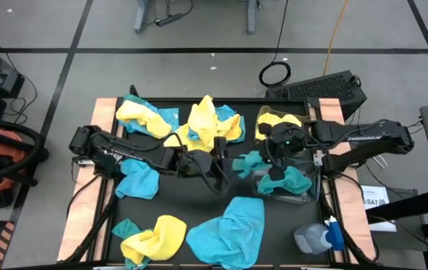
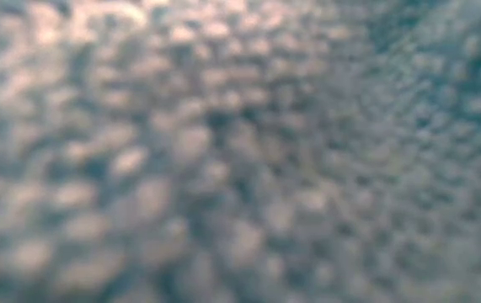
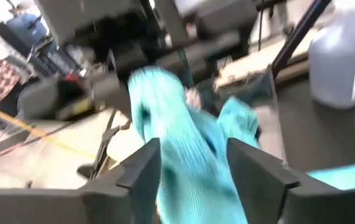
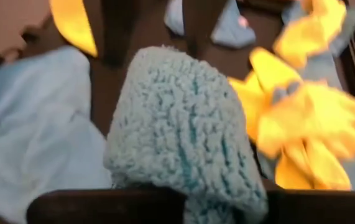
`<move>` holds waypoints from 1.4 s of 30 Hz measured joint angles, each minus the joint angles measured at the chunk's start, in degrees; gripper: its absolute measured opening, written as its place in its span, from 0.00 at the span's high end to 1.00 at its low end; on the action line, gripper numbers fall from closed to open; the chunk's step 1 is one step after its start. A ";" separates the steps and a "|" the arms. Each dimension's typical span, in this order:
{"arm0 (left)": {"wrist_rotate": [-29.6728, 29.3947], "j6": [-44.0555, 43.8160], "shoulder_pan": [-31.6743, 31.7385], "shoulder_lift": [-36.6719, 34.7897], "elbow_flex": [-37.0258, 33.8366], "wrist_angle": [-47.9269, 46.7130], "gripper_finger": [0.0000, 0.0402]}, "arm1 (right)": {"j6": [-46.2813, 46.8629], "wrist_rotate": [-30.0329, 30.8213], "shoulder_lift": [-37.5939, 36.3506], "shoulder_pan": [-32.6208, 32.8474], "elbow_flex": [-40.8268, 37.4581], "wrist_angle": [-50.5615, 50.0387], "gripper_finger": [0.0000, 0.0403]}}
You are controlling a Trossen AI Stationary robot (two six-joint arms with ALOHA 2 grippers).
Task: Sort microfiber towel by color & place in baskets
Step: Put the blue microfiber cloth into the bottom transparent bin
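high view shows a teal towel (image 1: 252,161) stretched between the two grippers over the middle of the black table (image 1: 199,199), its long axis running across the table from left to right. the right gripper (image 1: 272,160) is pinched on that teal towel at the end nearest the clear basket (image 1: 315,187); in the right wrist view the cloth (image 4: 186,127) bulges up from between its closed fingers. the left gripper (image 1: 223,160) sits at the towel's other end with its fingers (image 3: 141,169) spread, and the cloth (image 3: 183,149) runs loosely between them, not squeezed.

that clear basket lies on the table's right side, just under the right arm, and holds another teal towel (image 1: 292,182). behind it a second basket (image 1: 262,120), by the far right edge, holds a yellow towel (image 1: 279,120).

more cloths lie loose: a yellow and teal heap (image 1: 191,124) along the far edge, a teal one (image 1: 139,180) at the left, a large teal one (image 1: 228,229) and a yellow one (image 1: 157,236) at the near edge. a grey bottle with a blue cap (image 1: 318,236) lies at the near right corner. low view is filled by blurred cloth texture.
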 joint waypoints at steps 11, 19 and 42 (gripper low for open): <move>-5.44 -7.32 -1.79 0.02 0.00 -12.48 0.40 | 11.01 10.19 -6.30 -0.11 0.03 -23.37 0.99; -5.33 -16.46 -1.95 0.04 0.00 -22.90 0.40 | 18.87 10.53 -6.09 -0.11 -4.20 -29.84 0.99; -3.85 -21.11 -5.70 0.04 0.00 -26.42 0.40 | 26.07 9.68 4.30 -0.11 -26.29 -4.24 0.99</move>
